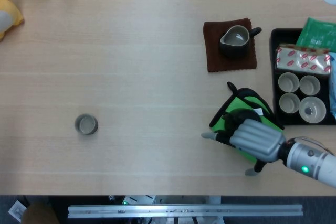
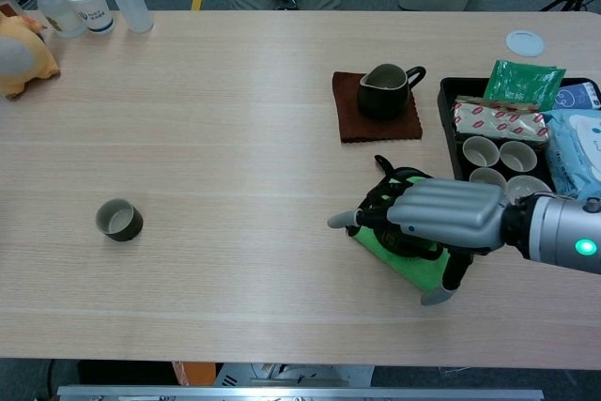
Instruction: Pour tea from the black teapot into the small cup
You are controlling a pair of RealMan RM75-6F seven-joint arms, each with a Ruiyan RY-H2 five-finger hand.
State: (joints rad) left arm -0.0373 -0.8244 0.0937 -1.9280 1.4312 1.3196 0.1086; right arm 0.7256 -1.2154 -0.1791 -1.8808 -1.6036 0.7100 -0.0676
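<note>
The small dark cup (image 1: 86, 124) (image 2: 118, 220) stands alone on the left of the table, far from any hand. The black teapot (image 1: 240, 118) sits on a green mat (image 1: 224, 113) (image 2: 406, 267) at the right. My right hand (image 1: 255, 139) (image 2: 441, 216) lies palm down over the pot's near side and hides most of it. Its fingers curve down over the pot, one finger points left and the thumb sticks out toward the table's near edge. I see no firm grip. My left hand appears in neither view.
A dark pitcher (image 1: 234, 40) (image 2: 383, 89) stands on a brown cloth (image 1: 214, 59) behind the mat. A black tray (image 1: 273, 66) at the right edge holds several white cups and packets. Bottles (image 2: 131, 7) and a yellow toy (image 2: 23, 58) sit at the far left.
</note>
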